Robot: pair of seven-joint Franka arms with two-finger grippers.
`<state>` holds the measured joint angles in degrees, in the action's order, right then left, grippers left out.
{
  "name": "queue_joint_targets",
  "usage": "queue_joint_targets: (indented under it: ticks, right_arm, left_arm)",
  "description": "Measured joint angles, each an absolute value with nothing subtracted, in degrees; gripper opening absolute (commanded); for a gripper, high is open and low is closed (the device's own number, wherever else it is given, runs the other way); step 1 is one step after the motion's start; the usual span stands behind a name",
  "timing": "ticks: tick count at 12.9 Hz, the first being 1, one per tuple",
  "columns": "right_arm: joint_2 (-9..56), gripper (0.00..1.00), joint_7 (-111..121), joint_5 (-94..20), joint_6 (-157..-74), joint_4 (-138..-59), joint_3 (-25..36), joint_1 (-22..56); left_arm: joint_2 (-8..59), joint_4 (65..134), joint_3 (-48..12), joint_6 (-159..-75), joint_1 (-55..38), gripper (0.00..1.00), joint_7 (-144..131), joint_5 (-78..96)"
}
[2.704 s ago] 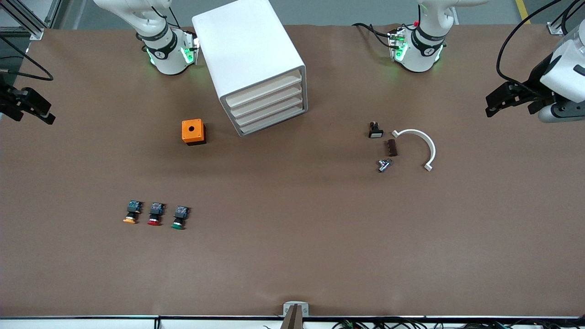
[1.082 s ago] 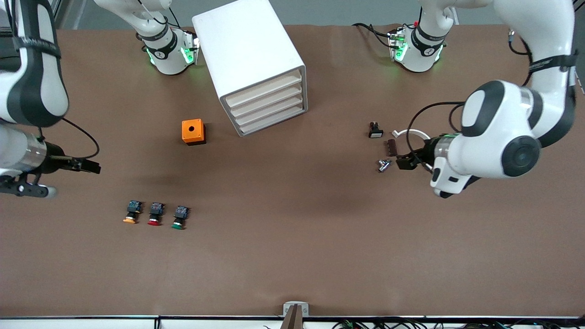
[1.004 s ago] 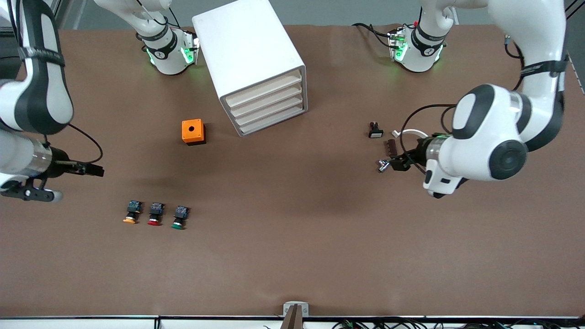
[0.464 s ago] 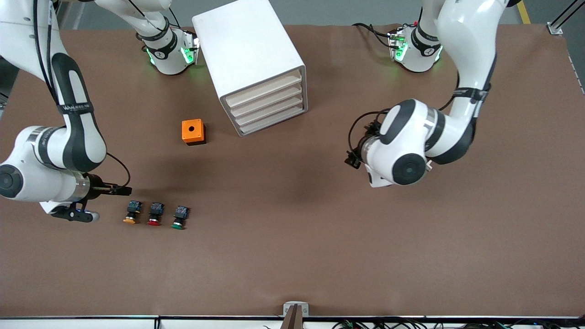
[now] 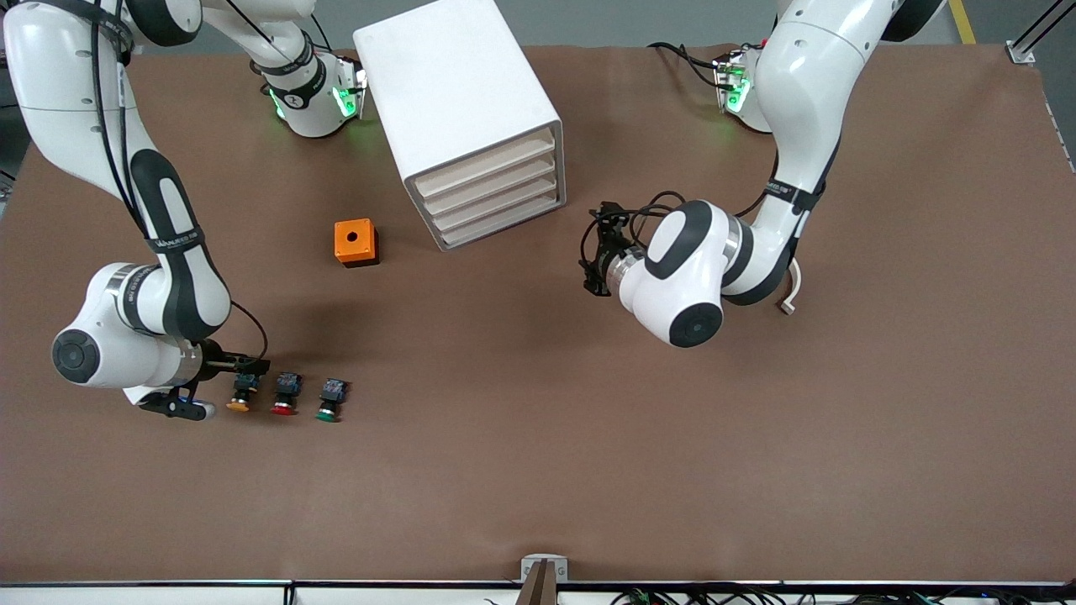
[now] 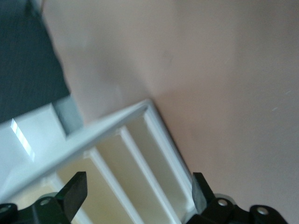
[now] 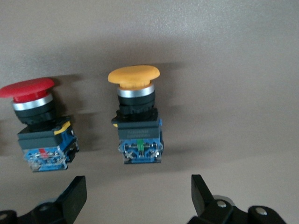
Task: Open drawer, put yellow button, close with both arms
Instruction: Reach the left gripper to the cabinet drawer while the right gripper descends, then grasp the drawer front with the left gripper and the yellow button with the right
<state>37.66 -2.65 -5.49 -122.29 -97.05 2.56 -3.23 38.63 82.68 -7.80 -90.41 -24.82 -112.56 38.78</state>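
Observation:
The white cabinet (image 5: 454,101) stands at the table's robot side. Its top drawer (image 5: 483,162) is shut. The yellow button (image 5: 241,395) lies on its side at the right arm's end of a row of three. My right gripper (image 5: 242,365) is open and empty, low over the table just at the button's blue rear block. In the right wrist view the button (image 7: 138,116) lies ahead of the open gripper (image 7: 138,198). My left gripper (image 5: 595,260) is open and empty, facing the drawer fronts from the left arm's end. In the left wrist view the gripper (image 6: 138,196) frames the cabinet's (image 6: 117,126) drawer fronts.
The red button (image 5: 284,395) (image 7: 35,121) and the green button (image 5: 330,401) lie beside the yellow one. An orange box with a hole (image 5: 356,242) sits near the cabinet. A white curved piece (image 5: 790,294) is partly hidden under the left arm.
Both arms have swung in from the table's ends. The right gripper has come down to the yellow button. The left gripper has moved over the small parts to the cabinet's drawer fronts.

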Motion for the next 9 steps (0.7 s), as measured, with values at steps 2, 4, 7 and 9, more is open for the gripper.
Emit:
queue_joint_targets:
  ticks: [2, 4, 7, 9]
  right_arm:
    - [38.14, 0.98, -2.65, -5.73, -123.65, -96.88, 2.52, -3.22]
    - [38.59, 0.97, -2.65, -5.75, -125.48, -96.86, 2.47, -3.21]
    - [39.58, 0.90, -2.65, -5.86, -126.20, -96.57, 2.46, -3.21]
    - [40.02, 0.76, -2.65, -6.01, -126.36, -96.39, 2.48, -3.25]
  left_arm:
    - [39.28, 82.45, -7.60, -91.03, -24.53, 0.98, -121.02, 47.13]
    - [39.36, 82.43, -7.66, -91.03, -24.80, 0.97, -130.93, 52.91]
    - [39.64, 82.44, -7.97, -90.92, -26.52, 0.90, -139.57, 56.93]
    - [40.66, 82.46, -8.06, -90.74, -28.64, 0.87, -140.82, 57.37]
